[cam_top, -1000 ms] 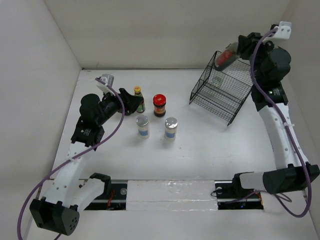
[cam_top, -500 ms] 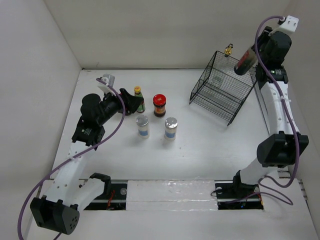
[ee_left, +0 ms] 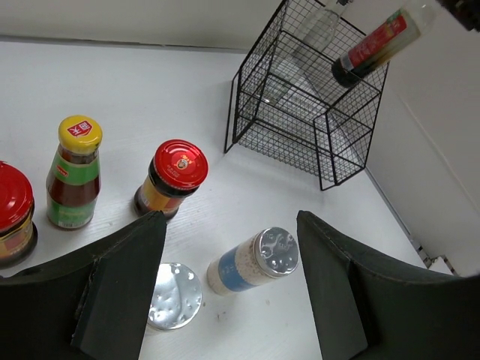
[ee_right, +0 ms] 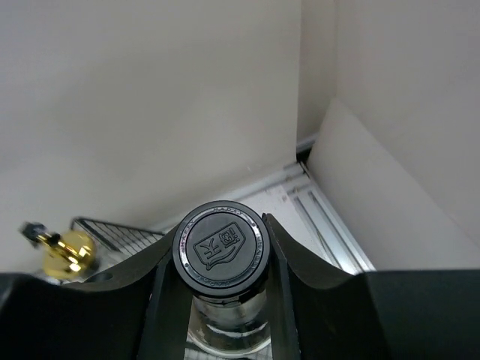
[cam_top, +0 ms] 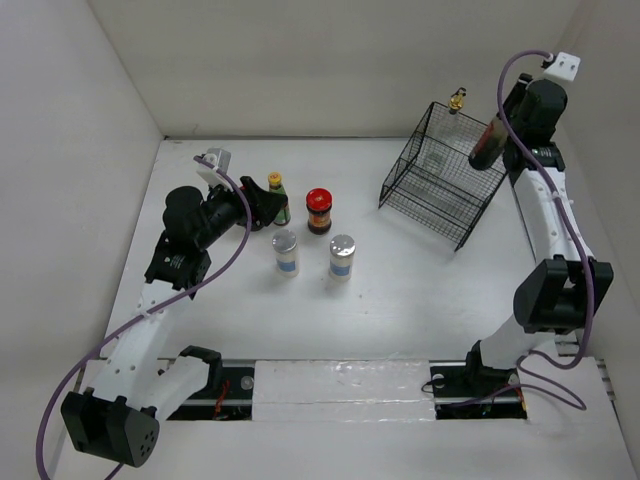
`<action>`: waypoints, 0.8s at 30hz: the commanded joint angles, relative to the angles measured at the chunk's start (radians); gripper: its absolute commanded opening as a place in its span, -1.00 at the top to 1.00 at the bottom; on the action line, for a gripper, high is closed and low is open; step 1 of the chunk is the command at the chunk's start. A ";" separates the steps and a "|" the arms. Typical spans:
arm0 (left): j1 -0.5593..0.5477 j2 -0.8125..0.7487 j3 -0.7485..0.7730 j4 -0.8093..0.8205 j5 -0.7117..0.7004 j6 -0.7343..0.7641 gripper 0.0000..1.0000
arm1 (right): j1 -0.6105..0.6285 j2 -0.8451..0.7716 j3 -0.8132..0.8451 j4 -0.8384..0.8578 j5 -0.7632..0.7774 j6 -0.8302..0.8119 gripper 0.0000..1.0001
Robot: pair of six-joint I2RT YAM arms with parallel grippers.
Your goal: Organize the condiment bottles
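1. My right gripper (ee_right: 220, 279) was clamped just below the black cap of the tall dark bottle (ee_right: 217, 244). It held the bottle tilted above the wire basket (cam_top: 440, 185) at the frame's upper right, presumably so it could be lowered inside.
2. A clear gold-capped bottle (cam_top: 457, 98) already sat in the basket, its cap above the rim.
3. My left gripper (ee_left: 231, 221) was spread wide and empty. It faced the yellow-capped bottle (cam_top: 277, 197), the red-lidded jar (cam_top: 318, 210) and two shakers (cam_top: 286, 252) left of centre, probably the next things to pick up.
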 commanded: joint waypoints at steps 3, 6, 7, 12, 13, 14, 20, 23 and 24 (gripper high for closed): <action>-0.001 -0.006 0.007 0.049 0.000 -0.003 -0.32 | -0.003 -0.028 -0.027 0.171 0.000 0.003 0.72; -0.001 -0.015 0.007 0.049 0.000 -0.003 -0.32 | -0.003 -0.019 -0.049 0.171 -0.009 0.003 0.72; -0.001 -0.015 0.007 0.049 0.000 -0.003 -0.32 | -0.003 -0.009 -0.062 0.171 -0.009 0.015 0.72; -0.001 -0.015 0.007 0.049 0.000 -0.003 -0.32 | -0.003 0.036 -0.087 0.152 -0.024 0.044 0.72; -0.001 -0.015 0.007 0.049 0.000 -0.003 -0.32 | -0.003 0.050 -0.096 0.152 -0.024 0.044 0.72; -0.001 -0.015 0.007 0.049 0.000 -0.003 -0.32 | -0.003 0.062 -0.096 0.152 -0.024 0.053 0.72; -0.001 -0.024 0.007 0.049 0.000 -0.003 -0.32 | -0.013 0.102 -0.105 0.152 -0.024 0.053 0.58; -0.001 -0.024 0.007 0.049 0.000 -0.003 -0.32 | -0.013 0.111 -0.105 0.143 -0.024 0.053 0.50; -0.001 -0.024 0.007 0.049 0.000 -0.003 -0.32 | -0.013 0.111 -0.105 0.143 -0.024 0.062 0.38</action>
